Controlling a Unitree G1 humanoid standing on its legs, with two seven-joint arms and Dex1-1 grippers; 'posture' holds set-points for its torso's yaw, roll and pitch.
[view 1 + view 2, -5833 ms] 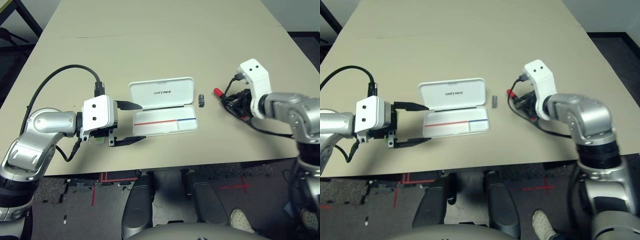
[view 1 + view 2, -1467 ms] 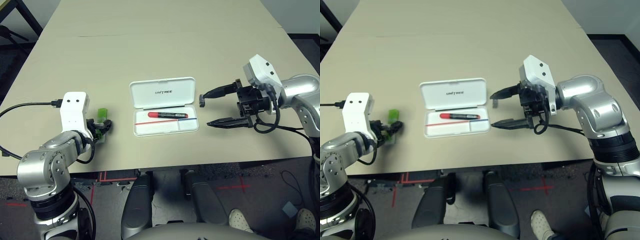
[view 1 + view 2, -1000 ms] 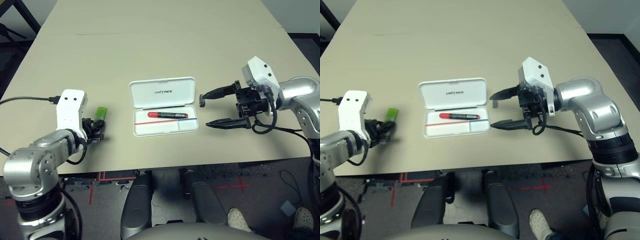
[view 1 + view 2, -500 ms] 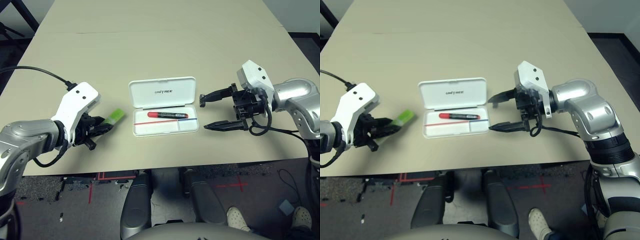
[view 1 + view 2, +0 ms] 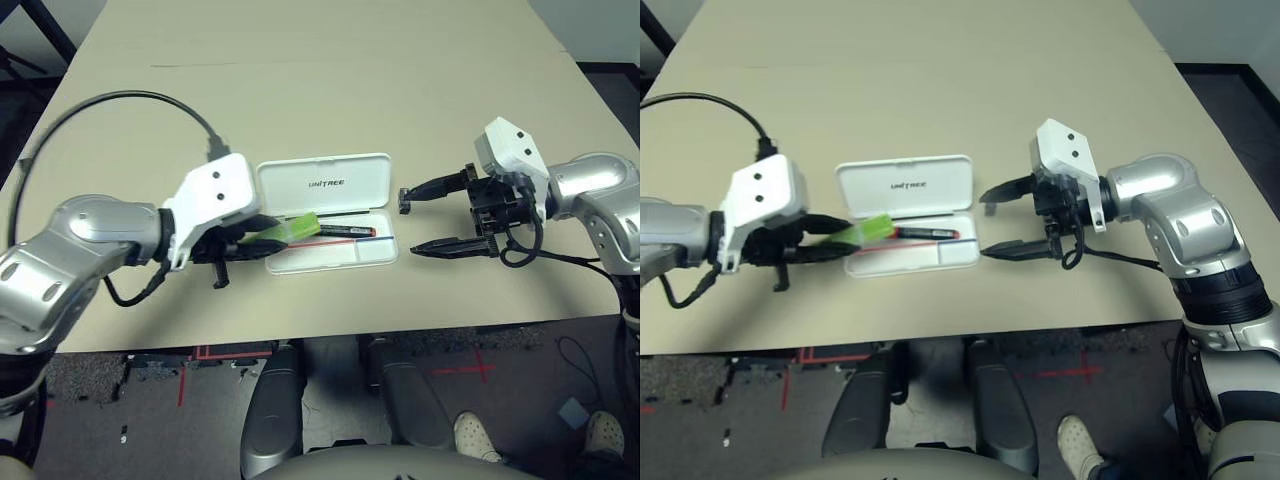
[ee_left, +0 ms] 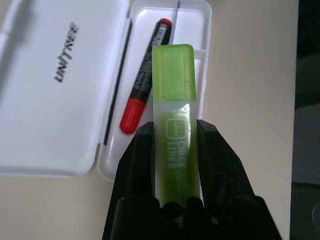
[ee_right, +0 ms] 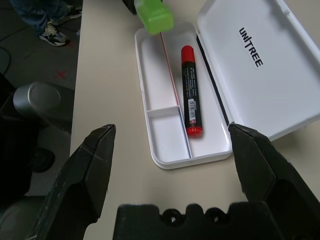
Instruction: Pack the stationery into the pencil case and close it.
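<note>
- My left gripper (image 6: 172,137) is clamped on the lime-green stick (image 6: 174,107), holding it just above the left end of the pencil case (image 5: 330,255) tray, green cap pointing inward over it.
- My right gripper (image 5: 422,220) hangs with its fingers spread wide, just off the right end of the case, holding nothing.
- The case lies open on the table (image 5: 330,90), lid (image 5: 325,184) folded back flat with the UNITREE print up.
- The red marker (image 7: 190,95) rests in the tray along the hinge side.
- The small dark grey piece (image 5: 403,203) sits on the table right of the lid, by the tip of my upper right finger.
</note>
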